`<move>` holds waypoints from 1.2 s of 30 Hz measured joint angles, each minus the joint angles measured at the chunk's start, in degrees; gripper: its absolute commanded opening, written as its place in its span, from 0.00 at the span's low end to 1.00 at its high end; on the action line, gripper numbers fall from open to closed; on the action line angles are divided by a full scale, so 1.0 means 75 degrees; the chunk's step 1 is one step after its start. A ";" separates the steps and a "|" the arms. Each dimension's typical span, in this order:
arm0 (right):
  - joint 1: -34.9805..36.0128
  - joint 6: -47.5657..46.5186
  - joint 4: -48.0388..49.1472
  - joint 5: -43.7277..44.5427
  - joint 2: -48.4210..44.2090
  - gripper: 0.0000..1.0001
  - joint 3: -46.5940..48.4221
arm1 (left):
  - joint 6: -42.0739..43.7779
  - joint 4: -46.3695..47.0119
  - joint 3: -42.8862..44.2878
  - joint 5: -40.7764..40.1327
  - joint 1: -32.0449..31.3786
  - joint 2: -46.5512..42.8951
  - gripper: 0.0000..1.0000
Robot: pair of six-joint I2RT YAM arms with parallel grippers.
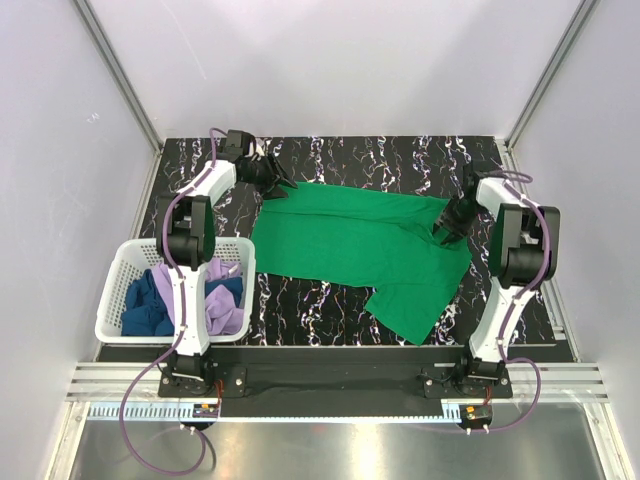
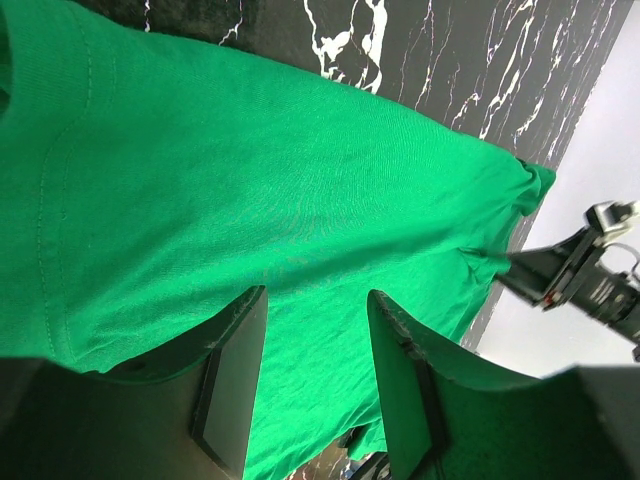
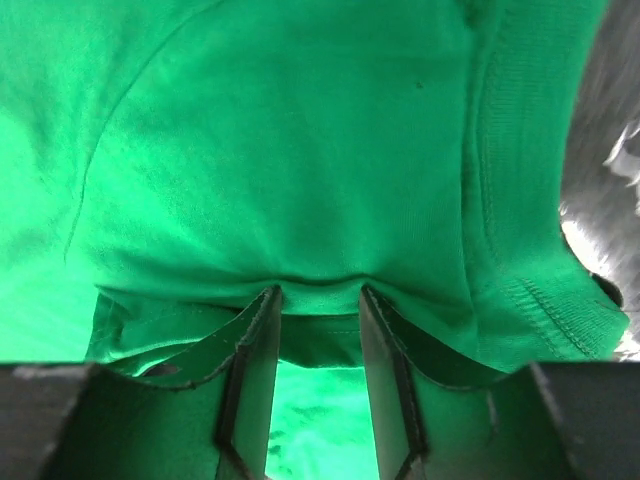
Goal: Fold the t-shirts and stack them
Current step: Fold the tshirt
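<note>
1. Green t-shirt [image 1: 350, 245]: lies spread across the middle of the table, mostly flat. One part trails towards the near edge on the right side.
2. Dark blue t-shirt [image 1: 145, 305]: crumpled in the basket, on its left side.
3. Lilac t-shirt [image 1: 225, 310]: crumpled in the same basket, on its right side, beside the dark blue one.
4. Left gripper [image 1: 272, 185]: at the shirt's far left corner. In the left wrist view its fingers [image 2: 235, 380] stand part-way apart with green cloth between them. The corner lies below it, so it does not pinch the green t-shirt.
5. Right gripper [image 1: 445, 228]: at the shirt's right edge. In the right wrist view a fold puckers between its fingertips [image 3: 262, 330], which stand apart.
6. Basket [image 1: 120, 265]: white lattice plastic, at the table's left near corner, beside the left arm.
7. Table [image 1: 400, 160]: black with white veining.
</note>
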 measured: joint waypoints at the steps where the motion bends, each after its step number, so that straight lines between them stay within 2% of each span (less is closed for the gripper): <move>1: 0.0006 0.0015 0.0029 -0.0087 -0.0105 0.43 -0.0207 | 0.0000 0.0000 0.0000 0.0000 0.0000 0.0000 0.50; 6: 0.0195 0.0178 0.0169 -0.0609 -0.0629 0.43 -0.1096 | 0.0000 0.0000 0.0000 0.0003 0.0000 0.0000 0.50; 11: 0.0402 0.0262 0.0169 -0.0717 -0.0874 0.46 -0.1239 | 0.0000 -0.0003 0.0000 0.0000 0.0003 0.0000 0.50; 16: 0.0405 0.0015 -0.0187 -0.0082 -0.0938 0.50 -0.0399 | 0.0003 -0.0006 0.0000 0.0000 0.0000 0.0000 0.50; 22: 0.0367 0.0102 -0.0224 0.0793 -0.0880 0.44 -0.0055 | 0.0003 -0.0009 0.0000 0.0000 0.0000 0.0000 0.50; 30: 0.0315 0.0851 -0.0312 0.1760 0.0449 0.48 0.0606 | 0.0105 -0.0108 0.0000 -0.0003 0.0000 0.0000 0.52; 36: 0.0032 0.0691 -0.0545 0.2600 0.1556 0.52 0.2416 | 0.0379 -0.0309 -0.0073 -0.0015 0.0000 -0.0003 0.53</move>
